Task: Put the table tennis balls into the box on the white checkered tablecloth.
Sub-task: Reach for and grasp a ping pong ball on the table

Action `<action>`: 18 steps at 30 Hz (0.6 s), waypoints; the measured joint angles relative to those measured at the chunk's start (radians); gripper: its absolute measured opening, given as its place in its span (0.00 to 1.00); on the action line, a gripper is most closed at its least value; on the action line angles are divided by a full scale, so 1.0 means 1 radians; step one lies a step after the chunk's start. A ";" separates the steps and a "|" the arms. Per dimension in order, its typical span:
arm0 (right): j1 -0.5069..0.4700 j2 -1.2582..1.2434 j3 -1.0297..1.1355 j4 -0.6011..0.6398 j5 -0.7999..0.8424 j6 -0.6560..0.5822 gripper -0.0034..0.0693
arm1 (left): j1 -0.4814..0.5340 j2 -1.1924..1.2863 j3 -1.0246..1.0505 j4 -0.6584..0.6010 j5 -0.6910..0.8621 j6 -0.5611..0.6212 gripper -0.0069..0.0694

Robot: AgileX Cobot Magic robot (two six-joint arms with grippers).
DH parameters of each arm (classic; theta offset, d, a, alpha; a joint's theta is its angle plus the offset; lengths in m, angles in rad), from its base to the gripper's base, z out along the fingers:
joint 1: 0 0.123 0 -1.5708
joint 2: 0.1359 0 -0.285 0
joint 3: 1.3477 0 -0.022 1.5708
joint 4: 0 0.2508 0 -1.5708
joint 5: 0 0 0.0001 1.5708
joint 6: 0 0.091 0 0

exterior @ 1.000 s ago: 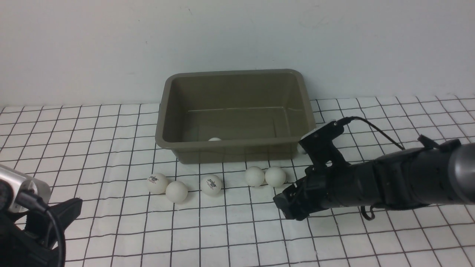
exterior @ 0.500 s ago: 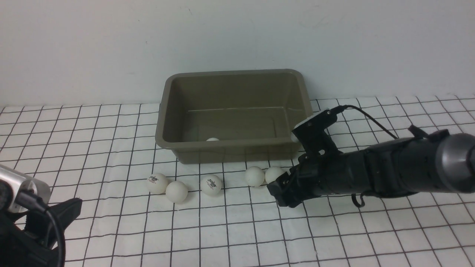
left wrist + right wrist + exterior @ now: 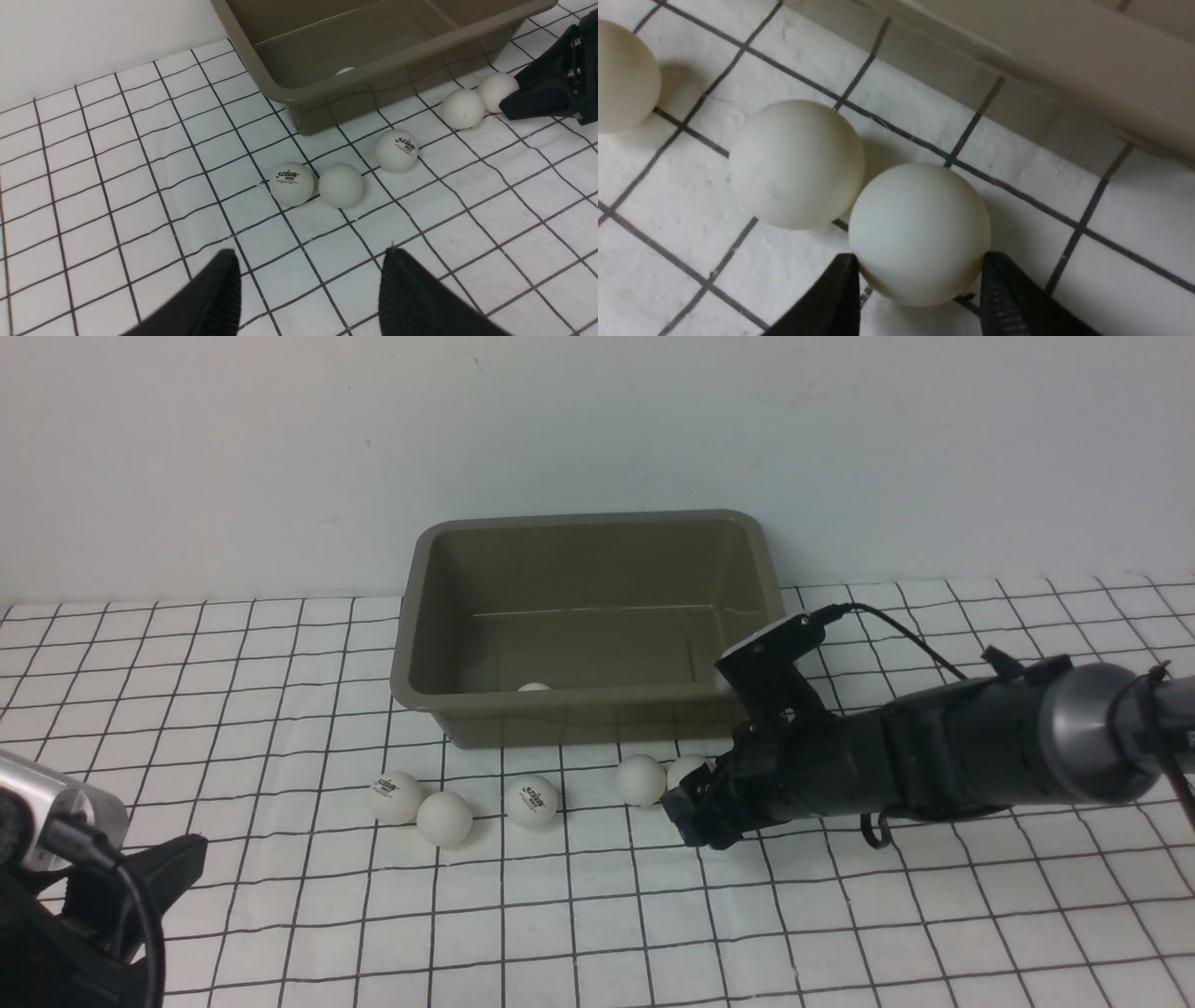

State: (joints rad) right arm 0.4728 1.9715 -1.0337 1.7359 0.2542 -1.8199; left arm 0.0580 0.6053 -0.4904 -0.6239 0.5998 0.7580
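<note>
Right of centre in the front view, just before the box's near wall, the right jaws stand narrow about one plain ball point(image 3: 920, 233), a black tip at each flank. The tips look to touch it, but whether they pinch it yet cannot be told. The ball rests on the white checkered tablecloth point(image 3: 280, 709). A neighbouring ball point(image 3: 796, 163) touches it on the side away from the arm. Further left across the middle of the frame lie three more: a printed ball point(image 3: 396, 149), then a blank ball point(image 3: 341, 185) close beside a second printed ball point(image 3: 292, 183), the leftmost. Behind the row, at centre frame, the olive-brown box point(image 3: 597, 728) holds a lone ball point(image 3: 534, 688) against its near wall. At lower left the left jaws hang wide and empty above the cloth.

The likeliest slip is the smooth ball squirting from the tips if they close off-centre. That could send it, or the neighbour it touches, rolling across the cloth. The box's flared rim sits close, so a lift straight up may clip it.

Both printed balls carry a black mark reading "DHS"; a finer line beneath is too small to read.
</note>
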 joint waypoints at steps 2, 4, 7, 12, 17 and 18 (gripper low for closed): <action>0.000 0.000 -0.001 0.000 -0.005 -0.002 0.47 | 0.000 0.000 0.000 0.000 0.000 0.000 0.57; 0.000 -0.011 -0.001 0.000 -0.016 -0.003 0.47 | 0.000 0.000 0.000 0.000 0.000 0.000 0.57; 0.000 -0.060 -0.001 0.003 -0.040 -0.003 0.47 | 0.000 0.000 0.000 0.002 0.000 0.000 0.57; 0.000 -0.117 -0.001 0.004 -0.050 -0.003 0.47 | 0.000 0.000 0.000 0.002 0.000 0.000 0.57; 0.000 -0.135 -0.001 0.004 -0.044 -0.003 0.47 | 0.000 0.000 0.000 0.002 0.000 0.000 0.57; 0.000 -0.135 -0.001 0.004 -0.042 -0.003 0.47 | 0.000 0.000 0.000 0.002 0.000 0.000 0.57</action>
State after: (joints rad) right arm 0.4728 1.8363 -1.0347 1.7396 0.2124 -1.8226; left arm 0.0580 0.6053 -0.4904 -0.6222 0.5998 0.7580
